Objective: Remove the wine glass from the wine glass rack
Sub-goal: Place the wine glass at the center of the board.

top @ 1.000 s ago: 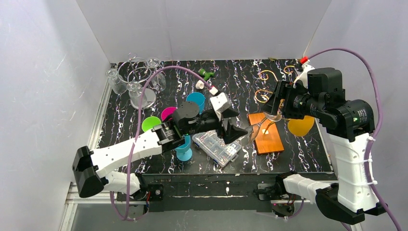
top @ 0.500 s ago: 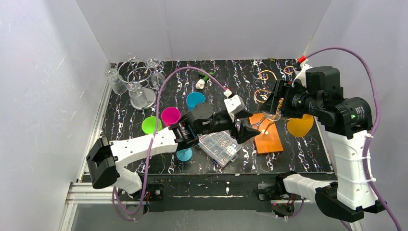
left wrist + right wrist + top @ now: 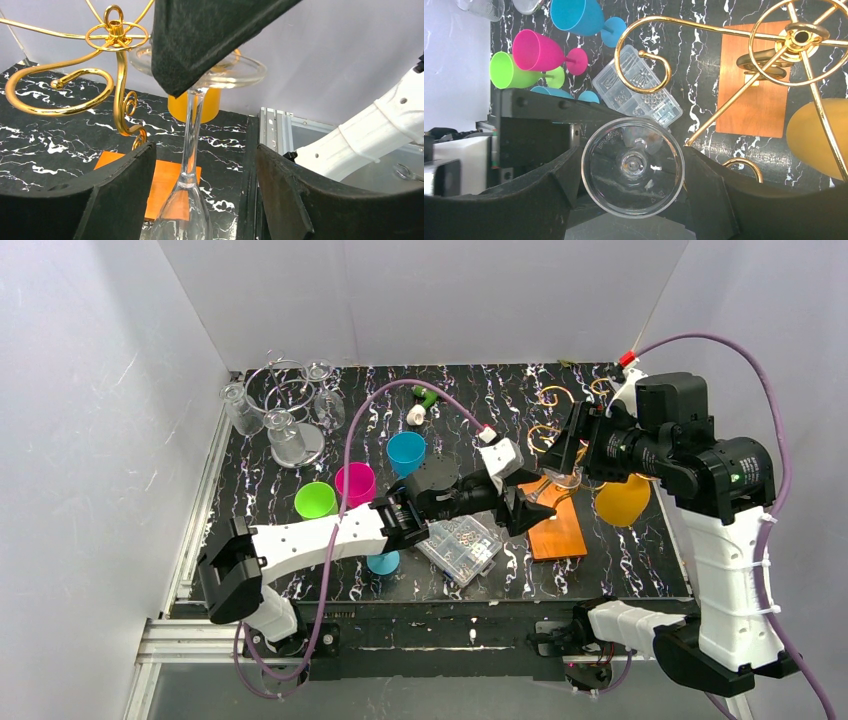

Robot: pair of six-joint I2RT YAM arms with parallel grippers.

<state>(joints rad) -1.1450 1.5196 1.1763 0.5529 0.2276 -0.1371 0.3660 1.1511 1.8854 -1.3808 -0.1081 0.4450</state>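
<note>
The clear wine glass [image 3: 548,495] hangs upside down. Its round foot [image 3: 633,173] is clamped between the fingers of my right gripper [image 3: 633,175], which is shut on it. The golden curled-wire rack [image 3: 548,430] stands on its orange-brown wooden base [image 3: 558,532]; the foot lies just beside one of its arms [image 3: 724,112]. My left gripper [image 3: 200,200] is open, with one finger on each side of the glass stem [image 3: 192,135] and not touching it. The right gripper [image 3: 565,465] is above and the left gripper [image 3: 520,505] is below. The rack [image 3: 115,65] stands behind and right of the stem.
A clear plastic compartment box [image 3: 458,548] lies under the left arm. Blue [image 3: 405,450], pink [image 3: 355,482] and green [image 3: 315,500] goblets stand left of it. A yellow cup [image 3: 622,500] stands right of the base. Clear glasses on a silver stand [image 3: 285,415] are at the back left.
My left arm has swung right, bringing its open fingers around the glass stem. My right gripper has stayed in place with the glass foot in it.
</note>
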